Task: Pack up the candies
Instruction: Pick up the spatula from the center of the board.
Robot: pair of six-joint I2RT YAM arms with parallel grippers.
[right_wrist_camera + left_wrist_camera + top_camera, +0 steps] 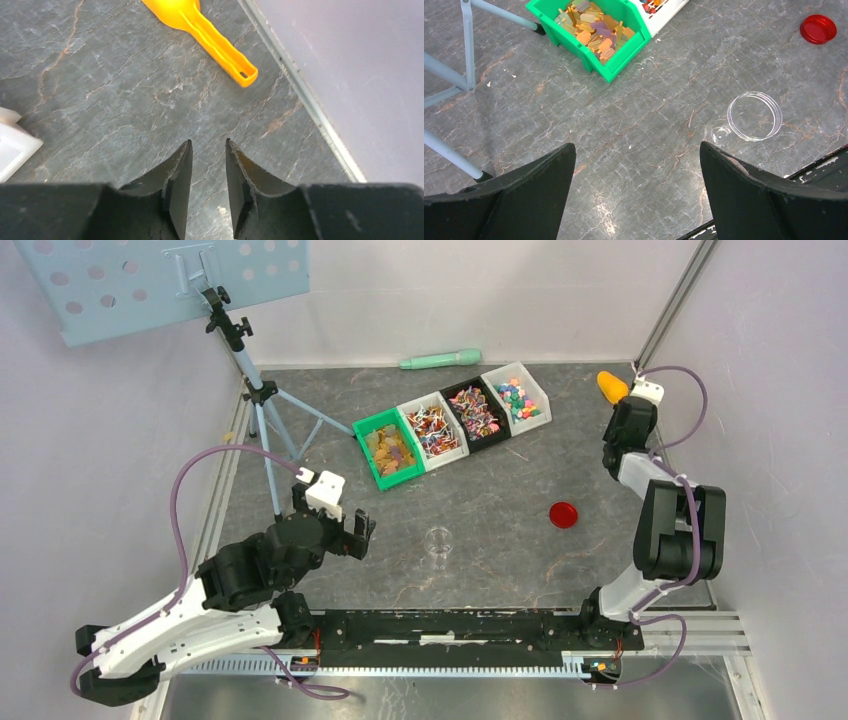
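The candies (pixel 452 420) lie sorted in a row of small bins at the back middle: a green bin (pixel 377 469), a white one, a black one (pixel 463 388) and another white one. In the left wrist view the green bin (pixel 616 70) holds golden-brown and orange candies (pixel 591 30). A clear round jar (pixel 437 542) stands open on the table, also in the left wrist view (pixel 754 116). My left gripper (pixel 358 535) is open and empty, left of the jar (pixel 638 150). My right gripper (pixel 208 142) is empty, jaws slightly apart, just short of the yellow scoop (pixel 210 35) at the back right (pixel 611 387).
A small red round lid (pixel 564 514) lies right of the jar, also in the left wrist view (pixel 818 28). A tripod (pixel 262 400) stands at the back left. A mint-green cylinder (pixel 440 360) lies behind the bins. The right wall's rail (pixel 300 90) runs beside the scoop.
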